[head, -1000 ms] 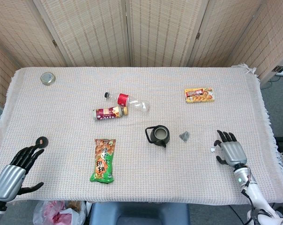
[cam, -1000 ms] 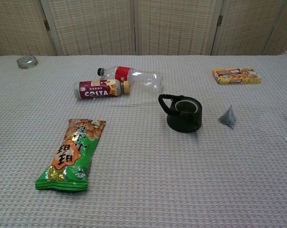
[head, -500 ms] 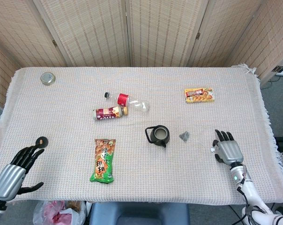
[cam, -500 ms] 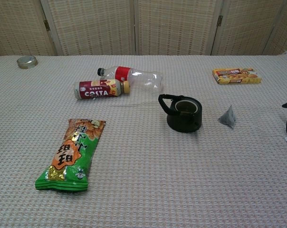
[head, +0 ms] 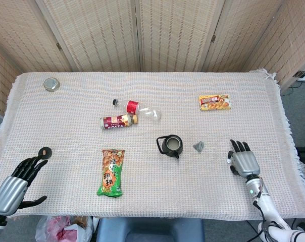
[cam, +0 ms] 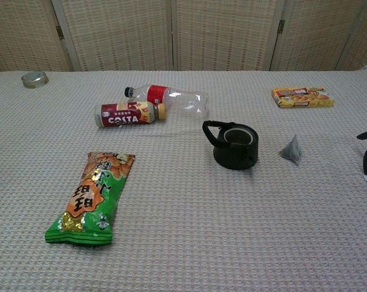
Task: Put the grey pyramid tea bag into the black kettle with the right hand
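The right hand (head: pixel 244 161) rested on the cloth with fingers spread and empty, near the grey pyramid tea bag (head: pixel 199 146) lying just beside the black kettle (head: pixel 171 145).

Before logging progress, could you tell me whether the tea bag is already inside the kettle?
No, the tea bag lies on the cloth beside the kettle.

Before us our cloth-covered table (head: pixel 66 166), on it black kettle (head: pixel 171 145), grey tea bag (head: pixel 198 146), two bottles (head: pixel 118 121), green snack packet (head: pixel 111 172), orange packet (head: pixel 214 102), tin lid (head: pixel 51 84).
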### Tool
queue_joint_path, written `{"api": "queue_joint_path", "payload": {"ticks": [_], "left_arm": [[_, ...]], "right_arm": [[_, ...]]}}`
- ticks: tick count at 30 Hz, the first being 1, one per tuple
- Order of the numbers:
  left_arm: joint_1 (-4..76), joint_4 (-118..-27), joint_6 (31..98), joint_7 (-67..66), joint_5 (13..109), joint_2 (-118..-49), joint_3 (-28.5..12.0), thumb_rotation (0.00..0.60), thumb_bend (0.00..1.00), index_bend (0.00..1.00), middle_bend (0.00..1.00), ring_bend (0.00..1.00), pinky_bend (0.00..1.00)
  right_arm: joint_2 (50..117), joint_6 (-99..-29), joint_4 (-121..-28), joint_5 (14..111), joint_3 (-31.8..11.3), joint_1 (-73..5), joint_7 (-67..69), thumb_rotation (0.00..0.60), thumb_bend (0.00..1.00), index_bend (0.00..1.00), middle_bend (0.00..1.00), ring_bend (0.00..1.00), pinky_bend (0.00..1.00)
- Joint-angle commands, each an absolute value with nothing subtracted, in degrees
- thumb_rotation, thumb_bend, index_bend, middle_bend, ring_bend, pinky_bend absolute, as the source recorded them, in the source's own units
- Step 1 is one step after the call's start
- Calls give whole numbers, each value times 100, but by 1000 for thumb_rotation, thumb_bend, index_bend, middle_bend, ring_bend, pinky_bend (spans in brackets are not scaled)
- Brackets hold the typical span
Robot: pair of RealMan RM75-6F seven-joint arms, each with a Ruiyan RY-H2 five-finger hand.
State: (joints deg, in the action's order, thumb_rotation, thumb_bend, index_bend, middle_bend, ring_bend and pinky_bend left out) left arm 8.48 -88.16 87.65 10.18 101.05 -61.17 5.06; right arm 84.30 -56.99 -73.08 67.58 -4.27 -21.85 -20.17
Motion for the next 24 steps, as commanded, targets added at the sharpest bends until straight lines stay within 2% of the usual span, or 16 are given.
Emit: {"api": "queue_joint_path", "payload": {"ticks": [1, 13, 24], "left_arm": [[850, -8813, 8761, 1027, 10100, -6115, 506, 600, 151, 0, 0, 0, 115], [872, -8781, 8734, 1130, 10086, -6094, 511, 600, 151, 0, 0, 0, 115], [876, -8745, 8753, 1201, 10090, -6090, 513, 600, 151, 0, 0, 0, 115]], "right_arm": [[8468, -5720, -7272, 6752, -422, -2189, -2040, 600, 314, 439, 0, 0, 0], [8670, -5762, -7088, 6718, -436, -2223, -2077, 600, 340, 518, 0, 0, 0], [8759, -5791, -7010, 6676, -451, -2246, -2175, 600, 345, 604, 43, 0, 0]]}}
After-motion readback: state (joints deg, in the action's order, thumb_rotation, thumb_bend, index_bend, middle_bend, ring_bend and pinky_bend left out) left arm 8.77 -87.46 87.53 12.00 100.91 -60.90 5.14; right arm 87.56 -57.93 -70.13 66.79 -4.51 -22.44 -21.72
